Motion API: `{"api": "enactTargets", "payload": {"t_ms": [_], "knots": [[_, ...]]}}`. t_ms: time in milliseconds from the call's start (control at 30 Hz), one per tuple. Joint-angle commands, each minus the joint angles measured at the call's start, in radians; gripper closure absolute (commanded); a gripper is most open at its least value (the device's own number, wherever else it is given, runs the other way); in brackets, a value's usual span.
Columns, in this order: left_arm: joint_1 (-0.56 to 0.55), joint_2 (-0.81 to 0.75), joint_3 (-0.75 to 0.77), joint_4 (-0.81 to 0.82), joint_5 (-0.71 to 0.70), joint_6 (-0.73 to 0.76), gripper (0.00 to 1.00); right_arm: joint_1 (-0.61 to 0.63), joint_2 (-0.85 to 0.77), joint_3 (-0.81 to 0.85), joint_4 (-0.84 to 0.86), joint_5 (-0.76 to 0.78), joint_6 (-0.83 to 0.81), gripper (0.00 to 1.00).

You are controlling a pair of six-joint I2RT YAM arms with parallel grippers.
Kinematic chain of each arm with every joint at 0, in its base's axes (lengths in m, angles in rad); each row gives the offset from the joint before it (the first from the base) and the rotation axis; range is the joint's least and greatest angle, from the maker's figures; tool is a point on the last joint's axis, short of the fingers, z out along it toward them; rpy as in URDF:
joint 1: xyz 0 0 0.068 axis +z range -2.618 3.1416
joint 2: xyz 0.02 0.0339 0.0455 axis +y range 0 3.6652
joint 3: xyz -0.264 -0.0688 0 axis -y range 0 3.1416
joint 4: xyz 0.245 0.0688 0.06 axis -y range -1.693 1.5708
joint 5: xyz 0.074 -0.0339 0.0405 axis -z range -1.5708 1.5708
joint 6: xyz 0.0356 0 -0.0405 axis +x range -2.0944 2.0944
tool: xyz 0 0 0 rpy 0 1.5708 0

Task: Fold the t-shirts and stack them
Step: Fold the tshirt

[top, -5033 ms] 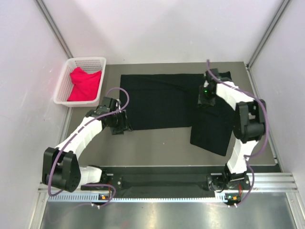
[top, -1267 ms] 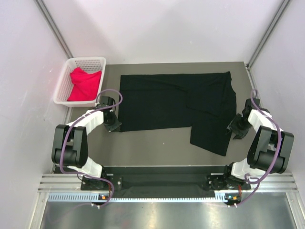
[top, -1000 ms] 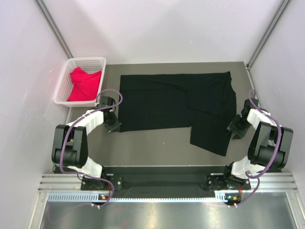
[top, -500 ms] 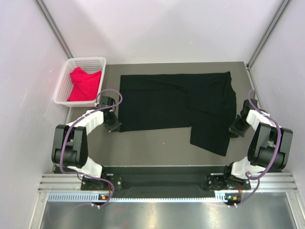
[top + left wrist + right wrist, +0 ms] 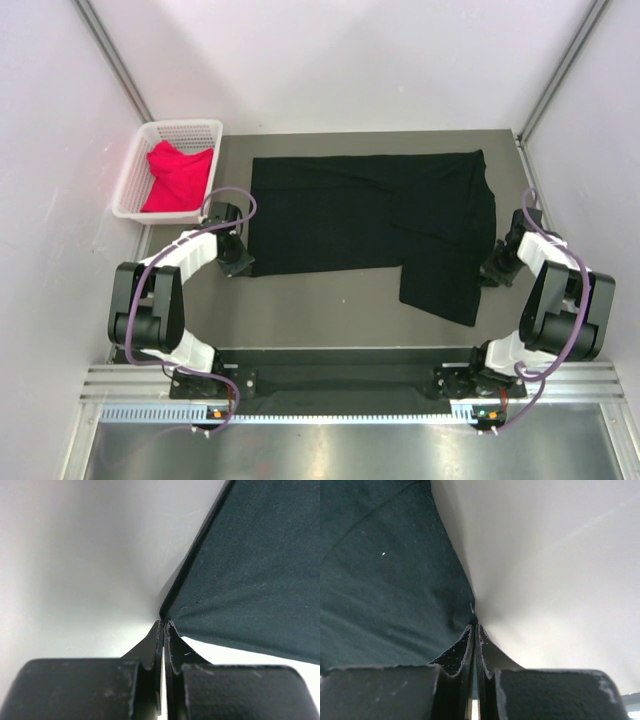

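A large black t-shirt [image 5: 350, 215] lies spread flat on the grey table [image 5: 330, 310], with a flap hanging toward the front right. My left gripper [image 5: 243, 266] sits low at its front-left corner. In the left wrist view the jaws [image 5: 163, 623] are shut, pinching that corner of the black cloth [image 5: 250, 580]. My right gripper [image 5: 488, 277] is down at the shirt's right edge. In the right wrist view it [image 5: 474, 626] is shut on the hem of the black cloth [image 5: 380, 580]. A red-pink t-shirt [image 5: 178, 175] lies crumpled in the basket.
A white lattice basket [image 5: 180, 126] stands at the table's back-left corner. White walls and metal posts close in the table on three sides. Bare grey table runs in front of the shirt, between the two arms.
The right gripper's jaws have closed on the shirt's right edge after edging in toward it. The left arm has come down and shut on its corner. The shirt lies as before.
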Motion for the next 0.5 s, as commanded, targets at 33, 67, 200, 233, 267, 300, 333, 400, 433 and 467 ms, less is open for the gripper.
{"api": "enactTargets", "payload": {"t_ms": [33,67,200,233,267,300,333,400,433,467], "knots": [[0.006,-0.061,0.022,-0.042,-0.049,0.013,1.0,-0.026,-0.12,-0.006,-0.004,0.006,-0.016,1.0],[0.006,-0.064,0.022,-0.043,-0.052,0.015,1.0,-0.027,-0.129,-0.012,-0.014,-0.008,-0.019,1.0],[0.004,-0.063,0.028,-0.046,-0.049,0.019,1.0,-0.03,-0.151,-0.035,-0.021,-0.016,-0.02,1.0],[0.006,-0.057,0.033,-0.043,-0.046,0.021,1.0,-0.029,-0.14,-0.038,-0.019,-0.019,-0.019,1.0],[0.006,-0.053,0.035,-0.043,-0.044,0.021,1.0,-0.03,-0.128,-0.038,-0.019,-0.023,-0.02,1.0],[0.006,-0.049,0.039,-0.04,-0.041,0.022,1.0,-0.029,-0.092,-0.04,-0.02,-0.031,-0.023,0.99],[0.006,-0.038,0.044,-0.04,-0.04,0.024,1.0,-0.029,-0.073,-0.042,-0.02,-0.042,-0.025,0.97],[0.006,-0.029,0.053,-0.04,-0.04,0.03,1.0,-0.029,-0.048,-0.049,-0.008,-0.042,-0.023,0.88],[0.006,-0.021,0.055,-0.04,-0.04,0.03,1.0,-0.03,-0.047,-0.06,0.002,-0.045,-0.025,0.78],[0.006,-0.018,0.056,-0.04,-0.038,0.032,1.0,-0.029,-0.047,-0.065,0.012,-0.045,-0.026,0.73]]}}
